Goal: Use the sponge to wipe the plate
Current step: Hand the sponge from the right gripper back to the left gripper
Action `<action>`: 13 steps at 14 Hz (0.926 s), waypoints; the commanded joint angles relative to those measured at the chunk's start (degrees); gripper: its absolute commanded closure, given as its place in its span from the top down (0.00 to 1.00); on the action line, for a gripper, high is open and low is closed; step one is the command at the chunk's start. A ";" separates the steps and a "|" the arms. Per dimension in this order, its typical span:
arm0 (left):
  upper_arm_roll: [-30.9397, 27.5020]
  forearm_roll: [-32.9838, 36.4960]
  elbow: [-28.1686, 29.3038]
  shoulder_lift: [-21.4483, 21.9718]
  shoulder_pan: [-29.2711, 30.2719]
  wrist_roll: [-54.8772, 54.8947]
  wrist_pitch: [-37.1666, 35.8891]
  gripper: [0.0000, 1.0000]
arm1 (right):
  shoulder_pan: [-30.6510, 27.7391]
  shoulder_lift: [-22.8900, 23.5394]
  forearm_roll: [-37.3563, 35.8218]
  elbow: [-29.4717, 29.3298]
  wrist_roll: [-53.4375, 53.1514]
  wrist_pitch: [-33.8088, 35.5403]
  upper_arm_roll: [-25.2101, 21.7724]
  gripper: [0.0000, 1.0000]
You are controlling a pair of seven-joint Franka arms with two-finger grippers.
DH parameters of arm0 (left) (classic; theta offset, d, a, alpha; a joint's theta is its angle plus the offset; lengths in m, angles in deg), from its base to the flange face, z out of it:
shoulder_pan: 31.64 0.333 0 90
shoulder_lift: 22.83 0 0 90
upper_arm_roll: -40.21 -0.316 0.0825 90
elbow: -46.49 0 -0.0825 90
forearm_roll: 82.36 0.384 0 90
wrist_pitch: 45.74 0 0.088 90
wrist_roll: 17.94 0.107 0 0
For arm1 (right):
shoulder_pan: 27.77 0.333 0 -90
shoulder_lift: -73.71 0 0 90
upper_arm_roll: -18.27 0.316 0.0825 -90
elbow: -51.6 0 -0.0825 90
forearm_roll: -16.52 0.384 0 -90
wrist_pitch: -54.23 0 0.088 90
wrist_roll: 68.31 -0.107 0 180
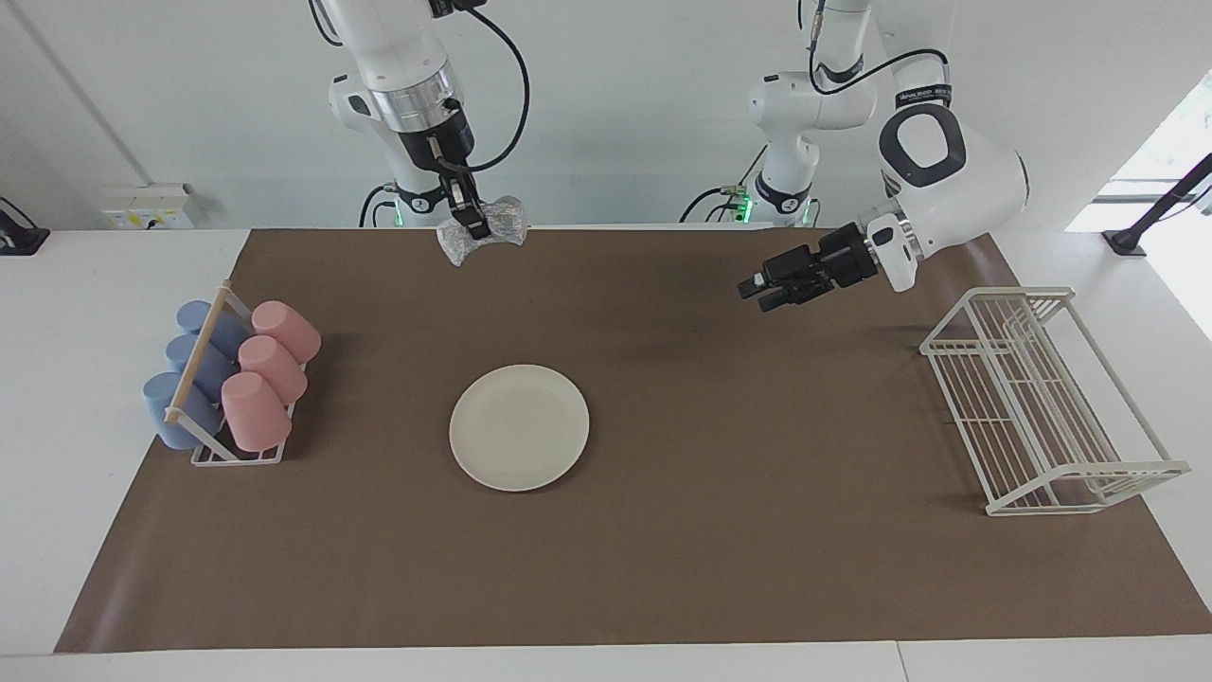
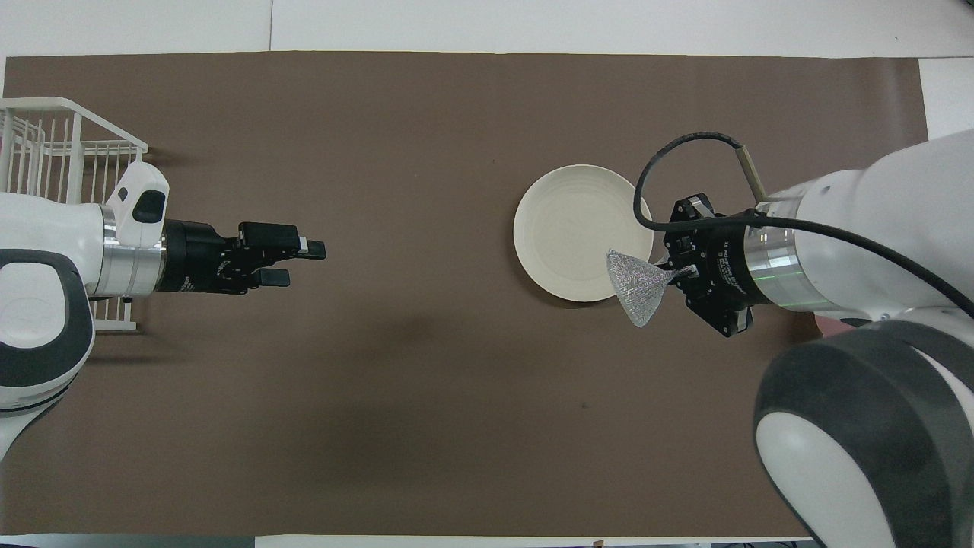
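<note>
The cream-white plate [image 1: 519, 427] lies flat on the brown mat near the middle of the table; it also shows in the overhead view [image 2: 571, 228]. My right gripper [image 1: 476, 227] [image 2: 681, 274] is shut on the silvery mesh sponge [image 1: 507, 220] [image 2: 638, 288] and holds it high in the air, well clear of the plate. Seen from above, the sponge overlaps the plate's rim on the side nearer to the robots. My left gripper [image 1: 762, 289] [image 2: 300, 260] is open and empty, held in the air over bare mat between the plate and the wire rack.
A cup rack [image 1: 232, 384] with blue and pink cups stands at the right arm's end of the mat. A white wire dish rack [image 1: 1042, 398] [image 2: 46, 144] stands at the left arm's end. The brown mat [image 1: 663, 549] covers most of the table.
</note>
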 commanded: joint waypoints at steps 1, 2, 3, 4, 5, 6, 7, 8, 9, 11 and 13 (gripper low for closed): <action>0.07 -6.78 -0.69 0.26 -0.39 -1.14 -2.86 1.00 | 3.55 0.64 -2.68 -0.78 -7.27 -0.30 0.91 0.00; 0.08 -8.45 -0.60 0.78 -1.61 -1.31 -3.39 1.00 | 4.51 0.73 -2.69 -0.78 -7.97 -0.75 0.99 0.00; 0.08 -10.38 -0.60 0.87 -2.84 -1.31 -3.75 1.00 | 6.70 1.08 -2.77 -0.78 -10.68 -1.62 0.99 0.00; 0.08 -12.06 -0.60 0.96 -3.99 -1.31 -4.45 1.00 | 8.81 1.43 -3.30 -0.78 -13.93 -3.28 0.99 0.00; 0.08 -12.86 -0.52 0.96 -5.13 -1.23 -5.24 1.00 | 10.48 2.21 -4.95 -0.78 -16.39 -4.43 1.08 0.00; 0.08 -13.47 -0.43 1.31 -6.10 -1.23 -5.85 1.00 | 11.80 2.57 -5.67 -0.78 -17.55 -4.96 1.00 0.00; 0.08 -15.13 -0.34 1.49 -7.07 -1.23 -6.64 1.00 | 11.90 2.66 -5.76 -0.78 -17.82 -5.14 0.99 0.00; 0.08 -17.15 -0.34 1.93 -7.77 -1.23 -7.26 1.00 | 11.91 2.92 -5.76 -0.78 -17.91 -5.93 0.99 0.00; 0.08 -17.87 -0.25 2.10 -9.26 -1.23 -6.74 1.00 | 12.08 3.45 -5.76 -0.96 -18.00 -6.37 0.99 0.00; 0.08 -18.05 -0.16 2.11 -11.02 0.08 -6.04 1.00 | 12.08 3.54 -6.46 -0.87 -18.62 -6.64 1.08 0.00; 0.08 -19.19 0.01 2.11 -13.48 5.78 -3.41 1.00 | 11.99 3.72 -6.99 -0.87 -18.53 -6.64 1.08 0.00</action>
